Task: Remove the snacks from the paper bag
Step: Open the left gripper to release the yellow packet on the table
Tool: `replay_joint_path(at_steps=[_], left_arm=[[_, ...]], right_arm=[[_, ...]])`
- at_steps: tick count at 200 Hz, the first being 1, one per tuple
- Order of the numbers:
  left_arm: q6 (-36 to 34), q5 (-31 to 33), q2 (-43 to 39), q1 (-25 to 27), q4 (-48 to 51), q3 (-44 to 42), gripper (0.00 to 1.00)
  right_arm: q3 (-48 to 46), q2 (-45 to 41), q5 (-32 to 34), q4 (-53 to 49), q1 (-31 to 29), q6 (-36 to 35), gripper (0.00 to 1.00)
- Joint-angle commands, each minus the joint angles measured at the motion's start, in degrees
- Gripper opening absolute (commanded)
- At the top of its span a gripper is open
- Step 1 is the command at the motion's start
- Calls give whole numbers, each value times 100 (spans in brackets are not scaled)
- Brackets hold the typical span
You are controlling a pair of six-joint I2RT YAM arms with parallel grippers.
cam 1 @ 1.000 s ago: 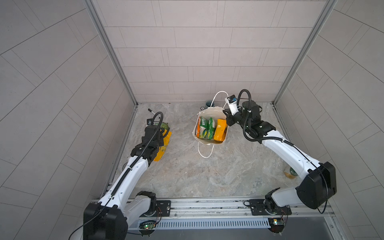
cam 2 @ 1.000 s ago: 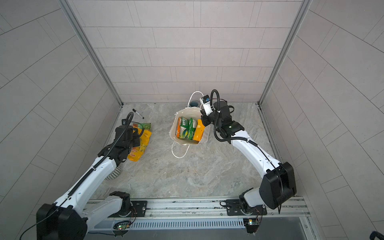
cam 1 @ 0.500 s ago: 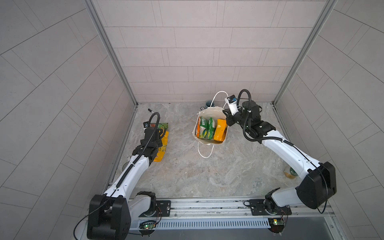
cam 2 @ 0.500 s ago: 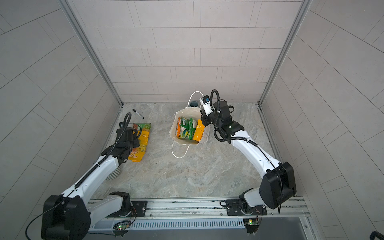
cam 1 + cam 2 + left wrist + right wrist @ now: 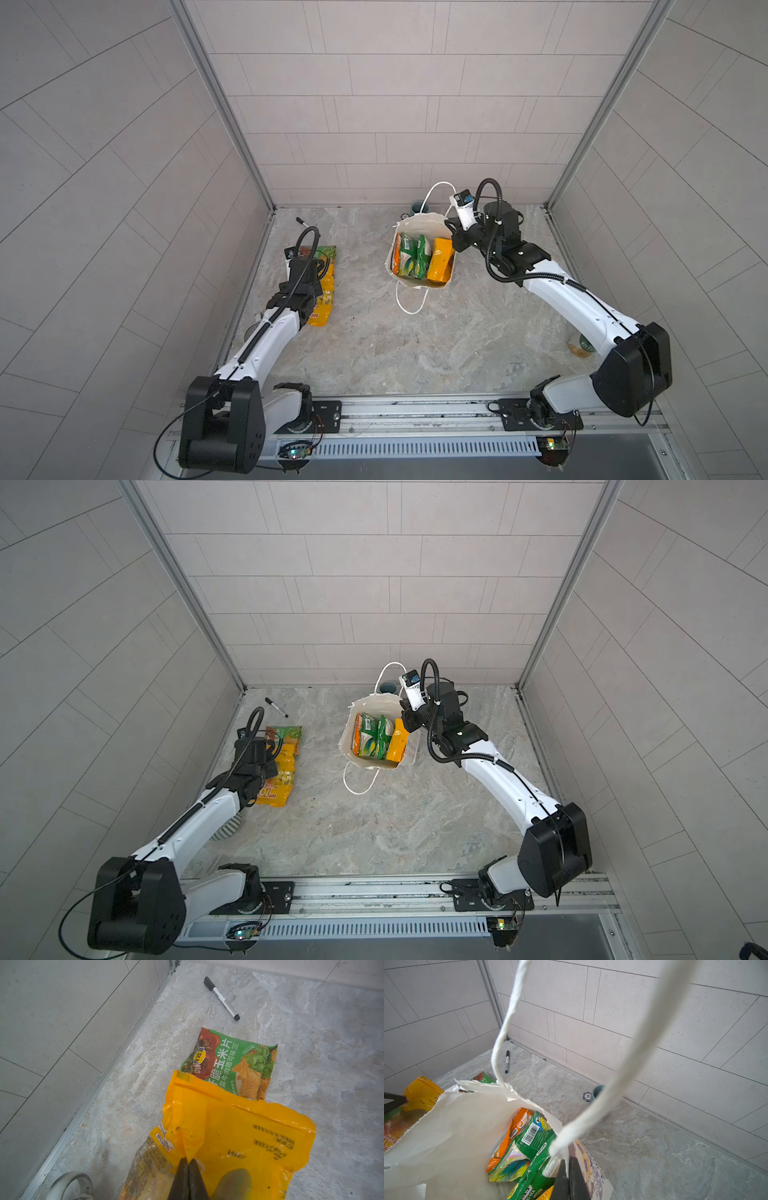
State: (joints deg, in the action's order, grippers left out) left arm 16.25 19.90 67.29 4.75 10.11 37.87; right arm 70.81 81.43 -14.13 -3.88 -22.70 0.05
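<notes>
REMOTE STATION, TABLETOP RIG: My left gripper (image 5: pixel 188 1162) is clenched on a raised fold of an orange-yellow packet (image 5: pixel 239 1126) at the left of the table (image 5: pixel 322 1043), close to the left wall. The packet shows its plain printed back and overlaps the near end of a green packet (image 5: pixel 234 1064) with Chinese lettering, which lies flat on the marbled surface. More printed yellow wrapping (image 5: pixel 145 1159) shows beneath the held packet's edge; I cannot tell whether it is a separate packet. Farther back, apart from the green packet, lies a black marker (image 5: pixel 221 998).

At the far middle stands the paper bag (image 5: pixel 415 284), upright with its mouth open. My right gripper (image 5: pixel 568 1165) is pinched tight on the bag's right rim, at the root of a white cord handle (image 5: pixel 623 1076) that loops up over the far side. The other handle (image 5: pixel 409 301) droops over the near side onto the table.

Inside the bag stand snacks (image 5: pixel 413 255). An orange one is at the left, green ones are in the middle, and a deep-yellow packet (image 5: pixel 441 257) is at the right, nearest my right gripper. Behind the bag, by the far wall, sits a grey-blue cup (image 5: pixel 598 1092) with a blue-and-white chip (image 5: pixel 587 1096) just beside it.
</notes>
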Motion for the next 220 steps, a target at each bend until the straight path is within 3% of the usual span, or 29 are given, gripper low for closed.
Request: replay_joint_path(at_steps=[1,21,49,67,85,90,118,178,220], left_arm=[[-77,148,71,-30,-194,109,14],[-103,168,164,-27,-258,137,17],[-78,229,152,-35,-7,315,30],[-172,-319,60,-35,-61,387,51],[49,-1027,6,20,-111,394,54],[87,-1137,17,39,-135,374,59],[324,-1182,108,58,-89,186,78],[646,-946,402,-14,-29,-92,80],[726,-1264,523,-223,-139,-60,83]], right_arm=[[147,-63,-67,372,27,87,0],[174,-57,-63,331,29,76,0],[125,-100,-89,381,29,103,0],[170,-106,-65,316,29,83,0],[109,-142,-62,381,29,99,0],[117,-139,-58,383,29,100,0],[109,-144,-64,387,29,103,0],[171,-90,-109,361,26,134,0],[173,-102,-115,347,29,135,0]])
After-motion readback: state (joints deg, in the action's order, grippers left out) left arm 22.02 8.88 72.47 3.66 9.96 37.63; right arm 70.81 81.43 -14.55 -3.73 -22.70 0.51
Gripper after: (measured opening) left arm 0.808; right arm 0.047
